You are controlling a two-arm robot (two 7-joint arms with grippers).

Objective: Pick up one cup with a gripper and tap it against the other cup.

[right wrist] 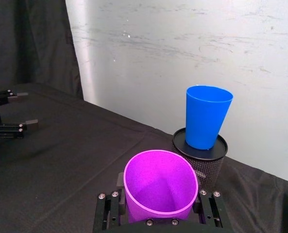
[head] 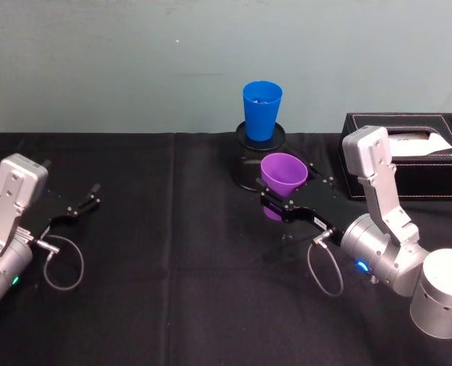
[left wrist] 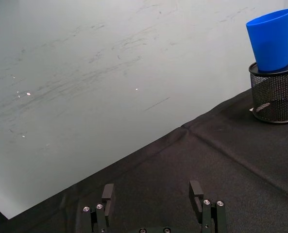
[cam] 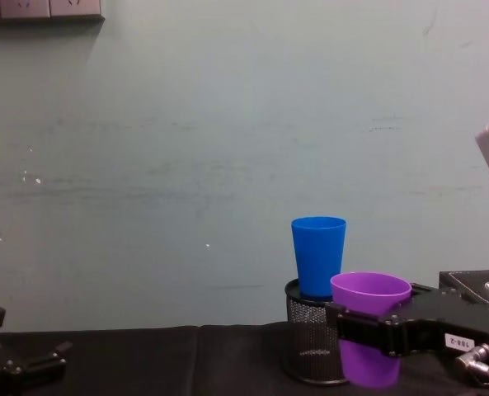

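— Purple cup (head: 283, 174): what is gripping it?
— The right gripper (head: 286, 194) is clamping it, one flat jaw pressing on each side of the wall below the rim. The cup is standing upright, mouth up, low over the table (head: 172, 252). Whether its base is clearing the table cannot be told.
— What is standing just beyond it?
— A mesh holder (cam: 310, 351) is standing just behind. The blue cup (head: 261, 107) is perching on the holder's flat top, apart from the purple one and higher.
— Which step is running?
— Judging by the layout, the pick-up is finishing and the tap is not yet made.
— What is the next move calling for?
— Probably a lift until the two walls are facing each other, then a short, gentle push forward. A hard knock is risking toppling the perched cup.
— And the other arm?
— The left gripper (left wrist: 151, 194) is idling at the table's left side, its jaws standing apart and holding nothing.
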